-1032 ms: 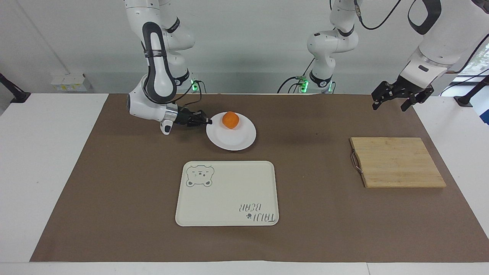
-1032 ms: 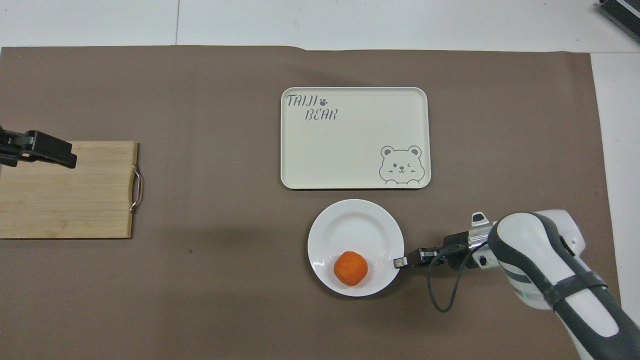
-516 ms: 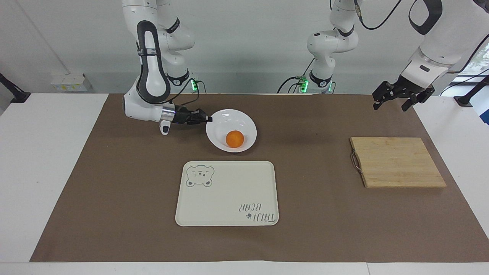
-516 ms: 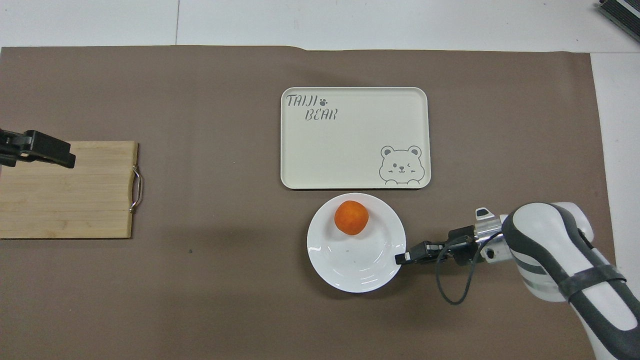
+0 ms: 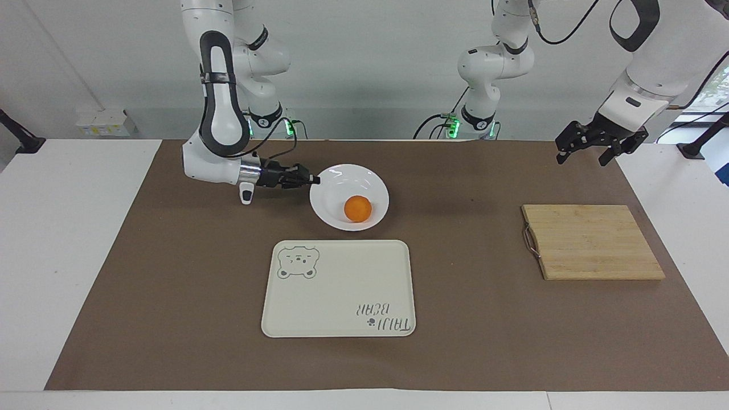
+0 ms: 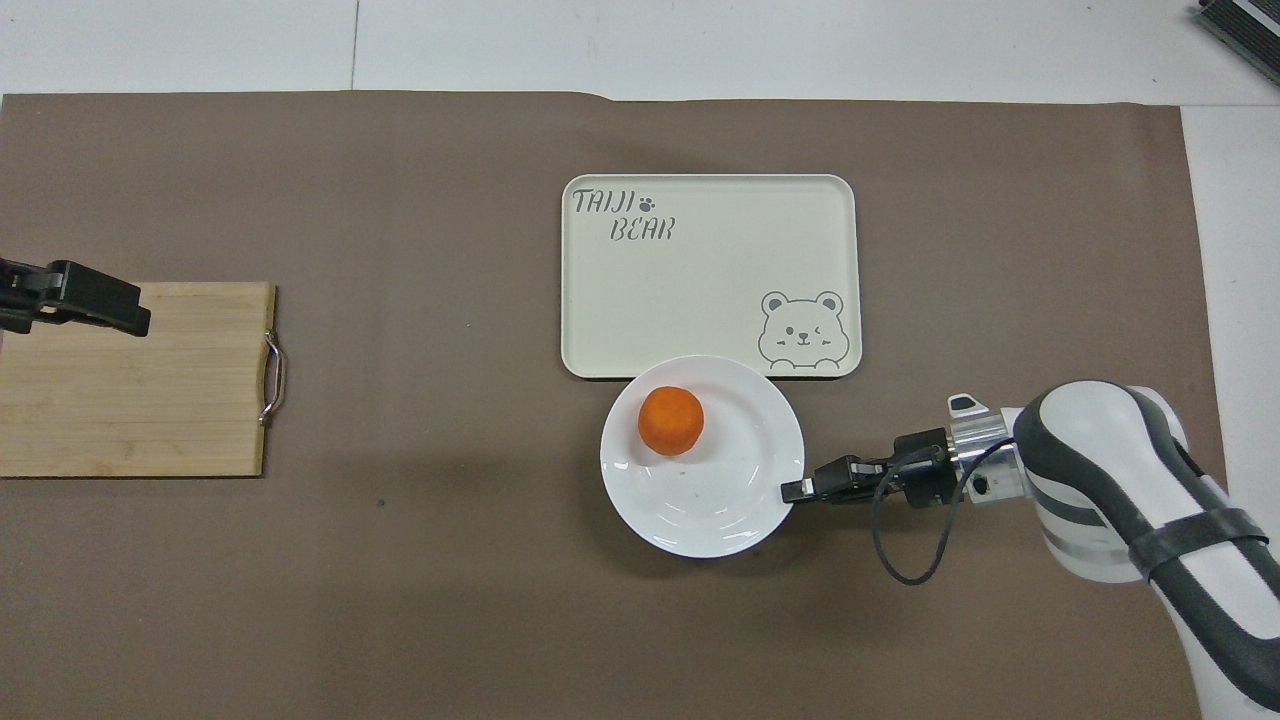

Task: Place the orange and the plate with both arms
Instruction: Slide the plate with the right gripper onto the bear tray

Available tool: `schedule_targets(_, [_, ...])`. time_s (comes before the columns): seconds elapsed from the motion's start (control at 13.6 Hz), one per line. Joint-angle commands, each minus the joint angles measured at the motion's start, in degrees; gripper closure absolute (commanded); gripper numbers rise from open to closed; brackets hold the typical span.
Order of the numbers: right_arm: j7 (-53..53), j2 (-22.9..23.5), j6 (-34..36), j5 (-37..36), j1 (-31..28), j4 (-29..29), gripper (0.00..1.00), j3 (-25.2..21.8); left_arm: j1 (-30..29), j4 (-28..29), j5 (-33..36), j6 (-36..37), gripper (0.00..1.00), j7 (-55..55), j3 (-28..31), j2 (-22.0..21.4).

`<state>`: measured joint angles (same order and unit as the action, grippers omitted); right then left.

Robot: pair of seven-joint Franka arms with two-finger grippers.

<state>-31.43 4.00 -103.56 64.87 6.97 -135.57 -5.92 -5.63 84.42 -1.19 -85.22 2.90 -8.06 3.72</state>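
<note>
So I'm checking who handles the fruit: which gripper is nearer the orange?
Right. The right gripper is shut on the rim of the plate that carries the orange. The left gripper waits, open, near the cutting board at the left arm's end of the table.

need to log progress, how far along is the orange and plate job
Done: the orange sits on the plate. In hand: the right gripper, shut on the plate's rim, holds it tilted up off the table beside the tray. Left: setting it down. The left gripper waits open over the table's edge.
</note>
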Motion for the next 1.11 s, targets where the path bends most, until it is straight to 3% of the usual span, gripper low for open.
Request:
schedule_targets(0.0, [0.5, 3.2, 4.6, 2.1, -2.5, 5.6, 1.0, 0.1, -0.7, -1.0, 0.5, 0.5, 0.0, 0.3, -0.5, 0.3])
schedule_targets(0.66, [9.0, 13.0, 3.2, 2.8, -2.4, 24.7, 1.0, 0.1, -0.7, -1.0, 0.5, 0.5, 0.0, 0.3, -0.5, 0.3])
schedule_targets(1.03, [12.7, 19.8, -3.2, 2.8, 0.2, 33.2, 1.0, 0.5, -0.7, -1.0, 0.5, 0.5, 0.0, 0.3, -0.5, 0.3])
